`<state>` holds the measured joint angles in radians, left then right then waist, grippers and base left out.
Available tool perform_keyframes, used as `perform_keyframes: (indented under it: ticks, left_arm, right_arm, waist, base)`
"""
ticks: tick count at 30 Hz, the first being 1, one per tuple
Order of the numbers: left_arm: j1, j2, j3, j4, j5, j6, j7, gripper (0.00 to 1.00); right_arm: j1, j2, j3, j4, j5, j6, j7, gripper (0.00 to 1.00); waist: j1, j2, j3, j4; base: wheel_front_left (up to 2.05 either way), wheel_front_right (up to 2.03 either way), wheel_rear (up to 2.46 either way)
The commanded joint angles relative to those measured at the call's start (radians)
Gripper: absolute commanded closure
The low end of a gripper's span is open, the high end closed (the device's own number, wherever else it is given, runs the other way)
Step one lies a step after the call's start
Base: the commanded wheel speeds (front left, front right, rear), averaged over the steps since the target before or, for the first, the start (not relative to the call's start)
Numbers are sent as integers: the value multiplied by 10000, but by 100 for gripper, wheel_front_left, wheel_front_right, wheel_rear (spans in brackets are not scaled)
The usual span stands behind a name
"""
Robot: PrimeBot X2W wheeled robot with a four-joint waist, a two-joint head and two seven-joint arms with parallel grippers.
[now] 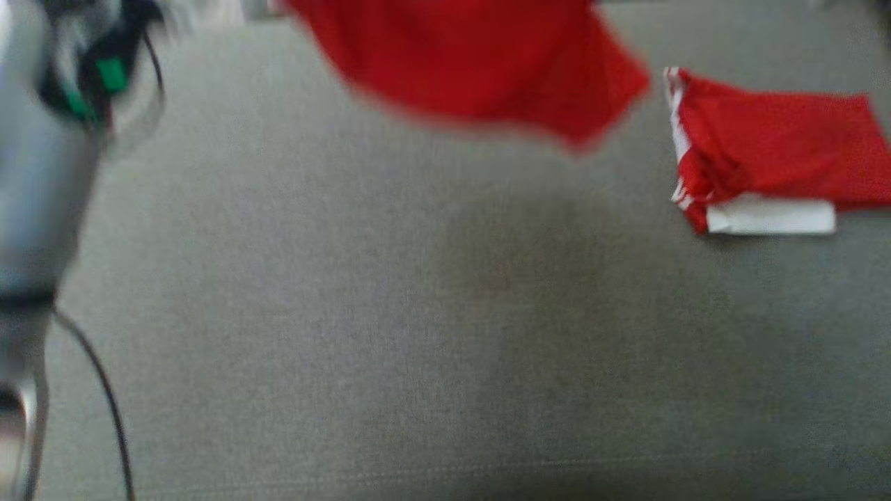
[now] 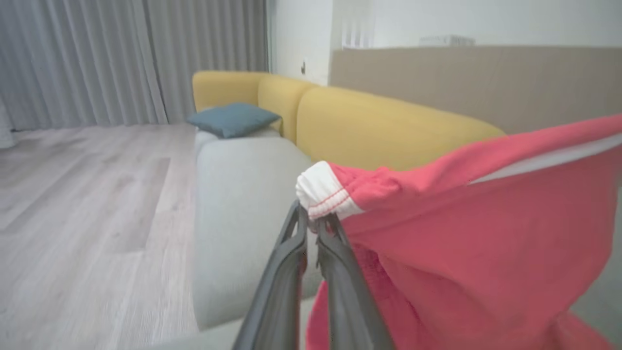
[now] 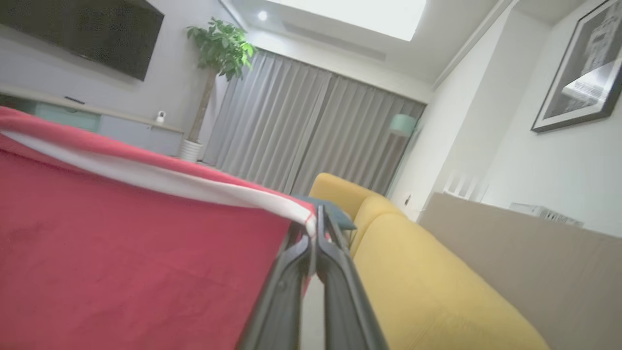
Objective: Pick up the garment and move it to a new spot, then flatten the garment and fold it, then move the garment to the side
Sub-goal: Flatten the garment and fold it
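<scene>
in the head view, which is blurred, the red garment [image 1: 480, 62] hangs at the top centre above a grey seat surface [image 1: 390, 334], its lower hem clear of the fabric below and casting a soft shadow there. a second folded red piece [image 1: 773, 146] with white trim lies flat on the same surface to the right, apart from the hanging cloth. a pale forearm [image 1: 35, 181] with a dark cable [image 1: 104, 396] runs along the left edge. in the left wrist view, the left gripper [image 2: 313, 218] is clenched on a bunched white corner of the red garment, and the cloth stretches away to the right and drapes downward. behind it are a yellow sofa back [image 2: 388, 131], a blue cushion [image 2: 233, 119], grey curtains [image 2: 97, 58] and a wood floor [image 2: 73, 218]. in the right wrist view, the right gripper [image 3: 318, 223] is pinched tight on the white band at the garment's other corner, with the red cloth spreading out to the left. a wall screen [image 3: 82, 34], a potted plant [image 3: 218, 48] and a framed picture [image 3: 578, 78] stand in the background.
</scene>
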<state>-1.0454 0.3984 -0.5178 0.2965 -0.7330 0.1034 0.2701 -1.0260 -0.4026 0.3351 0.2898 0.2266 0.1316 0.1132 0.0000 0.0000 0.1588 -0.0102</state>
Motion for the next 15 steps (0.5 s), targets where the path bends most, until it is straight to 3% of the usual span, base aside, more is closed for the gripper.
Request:
perform_keyframes:
  ticks: [1, 2, 6, 10, 15]
  left_arm:
    - [-1036, 349, 682, 209, 251, -7, -323, 100]
    - [-2097, -6, 833, 1218, 490, -28, -1080, 100]
    - [-3561, -627, 1132, 2894, 694, -127, -2641, 100]
    - [-3965, -1154, 1255, 4163, 617, -490, -3909, 100]
    - [-3529, -1731, 1180, 5513, 420, -1134, -4799, 100]
  right_arm:
    - [-764, -152, 4, 256, -100, -9, -244, 100]
    - [-2223, -58, 45, 1465, -454, -9, -852, 100]
    - [-4171, 600, -580, 3605, -1000, -9, -2169, 100]
    - [-4704, 1268, -910, 5240, -1336, -9, -3123, 100]
    - [-4291, 1783, -923, 6727, -1411, -9, -3573, 100]
  waist:
    - [0, 0, 1433, 122]
    - [0, 0, 1868, 232]
    - [0, 0, 2498, 445]
    - [0, 0, 2893, 621]
    - [0, 0, 3175, 809]
  base:
    - [0, 0, 0]
    - [0, 0, 0]
    - [0, 0, 0]
    - [0, 0, 0]
    - [0, 0, 0]
